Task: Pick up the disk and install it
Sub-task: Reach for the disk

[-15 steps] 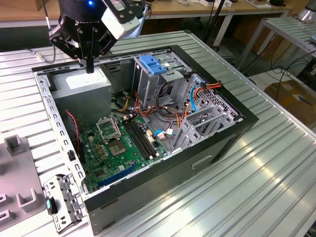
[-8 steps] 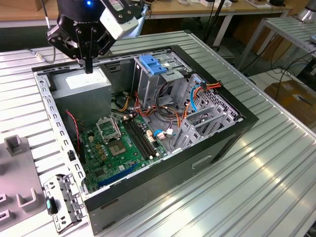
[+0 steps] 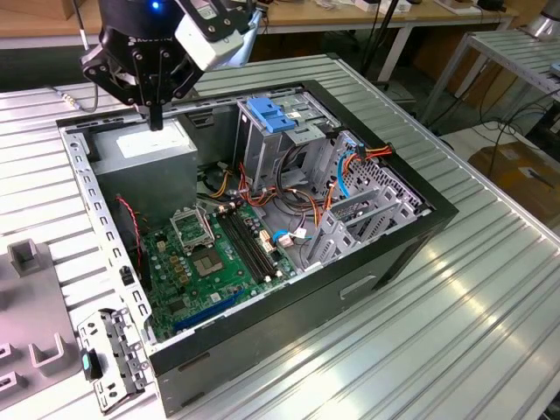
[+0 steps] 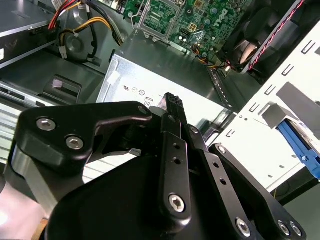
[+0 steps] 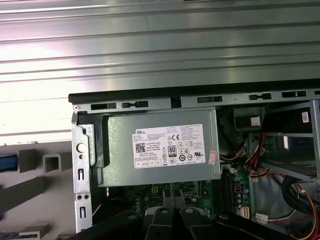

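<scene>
Exterior view: fingers (image 3: 156,109) pressed together, empty, above open computer case (image 3: 367,273) on ribbed metal table (image 3: 490,337).

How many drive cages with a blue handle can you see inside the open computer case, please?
1: the grey cage stands upright near the middle of the case, blue handle on top; others may be hidden.

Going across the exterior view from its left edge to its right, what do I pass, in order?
Grey fixture blocks → gripper, above the open computer case → blue cage handle → orange cable bundle → cardboard box.
</scene>
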